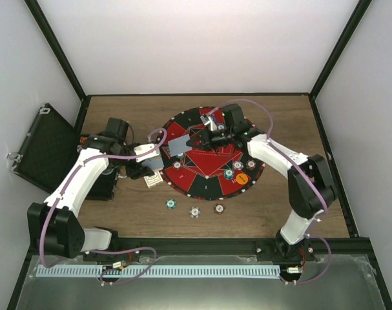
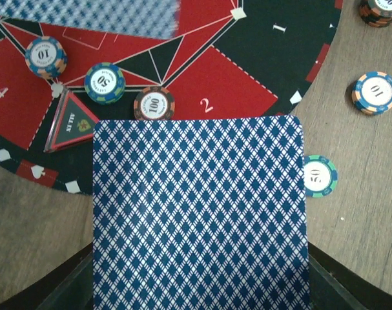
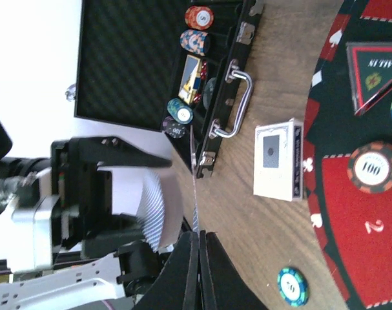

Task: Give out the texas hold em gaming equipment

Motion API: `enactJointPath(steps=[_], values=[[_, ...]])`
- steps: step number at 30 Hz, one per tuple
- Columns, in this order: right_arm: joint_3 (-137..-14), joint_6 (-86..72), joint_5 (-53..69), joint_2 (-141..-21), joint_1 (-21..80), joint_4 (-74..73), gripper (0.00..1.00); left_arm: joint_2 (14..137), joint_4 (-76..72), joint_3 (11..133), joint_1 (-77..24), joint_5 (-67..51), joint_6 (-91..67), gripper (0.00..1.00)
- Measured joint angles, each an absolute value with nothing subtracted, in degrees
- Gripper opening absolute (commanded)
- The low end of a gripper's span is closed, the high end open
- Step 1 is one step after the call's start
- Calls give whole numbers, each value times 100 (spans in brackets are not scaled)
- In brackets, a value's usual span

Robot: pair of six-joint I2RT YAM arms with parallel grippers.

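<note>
My left gripper (image 1: 143, 170) holds a deck of playing cards with blue-diamond backs (image 2: 199, 213). The deck covers the lower middle of the left wrist view, with the fingers showing at its sides. It hangs by the left edge of the round red-and-black mat (image 1: 208, 184). My right gripper (image 1: 194, 141) is shut on a card (image 1: 176, 147) above the mat's left part; this card shows edge-on in the right wrist view (image 3: 195, 187). Chips marked 10 (image 2: 46, 56), 50 (image 2: 104, 82) and 100 (image 2: 154, 104) lie on the mat. Three chips (image 1: 194, 212) lie on the wood in front. An orange button (image 1: 242, 177) sits at the mat's right.
An open black case (image 3: 144, 58) with chips (image 3: 196, 42) in it stands at the left. A white card box (image 3: 278, 158) lies on the wood by the mat's edge. A triangular all-in marker (image 2: 70, 123) is on the mat. White walls enclose the table.
</note>
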State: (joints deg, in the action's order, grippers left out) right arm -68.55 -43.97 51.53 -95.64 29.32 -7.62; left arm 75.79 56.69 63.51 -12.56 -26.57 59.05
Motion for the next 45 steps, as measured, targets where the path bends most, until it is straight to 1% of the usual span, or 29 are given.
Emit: enactJointPath(steps=[6, 11, 17, 19, 23, 24, 26, 31, 34, 36, 38, 39, 41, 43, 44, 45], values=[[-7970, -4200, 5194, -10844, 2908, -878, 1, 7446, 5870, 6337, -1138, -2731, 5929, 4], [-9321, -3992, 5041, -12243, 2974, -1323, 1, 7264, 5961, 6333, -1116, -2781, 5942, 4], [-10639, -3927, 4845, -13478, 3063, -1828, 1, 7258, 6020, 6326, -1076, -2823, 5977, 4], [-10934, -3898, 4777, -13753, 3100, -1977, 1, 7258, 6027, 6326, -1068, -2840, 5983, 4], [-11065, -3793, 4569, -13887, 3135, -2307, 1, 7258, 6045, 6326, -1057, -2867, 5986, 4], [-11087, -3760, 4519, -13887, 3138, -2386, 3, 7258, 6045, 6326, -1057, -2873, 5986, 4], [-11137, -3677, 4425, -13887, 3138, -2493, 13, 7258, 6047, 6326, -1057, -2880, 5983, 4], [-11172, -3435, 4147, -13876, 3131, -2823, 33, 7260, 6051, 6326, -1057, -2882, 5983, 4], [-11163, -3291, 3913, -13817, 3138, -3055, 40, 7260, 6058, 6326, -1057, -2893, 5981, 4], [-11089, -3181, 3734, -13655, 3138, -3173, 41, 7262, 6060, 6331, -1057, -2908, 5981, 4], [-10962, -3144, 3579, -13397, 3138, -3225, 43, 7277, 6069, 6344, -1057, -2923, 5981, 4], [-10897, -3131, 3522, -13347, 3138, -3247, 46, 7293, 6077, 6359, -1057, -2926, 5981, 4], [-10626, -3109, 3430, -12842, 3138, -3205, 52, 7314, 6077, 6368, -1057, -2926, 5988, 4], [-10224, -3120, 3385, -12317, 3151, -3065, 59, 7343, 6075, 6368, -1057, -2926, 5999, 4], [-10022, -3146, 3380, -12055, 3168, -2991, 65, 7363, 6071, 6368, -1057, -2926, 6003, 4], [-9802, -3175, 3385, -11797, 3192, -2884, 69, 7384, 6071, 6368, -1059, -2930, 6003, 4]])
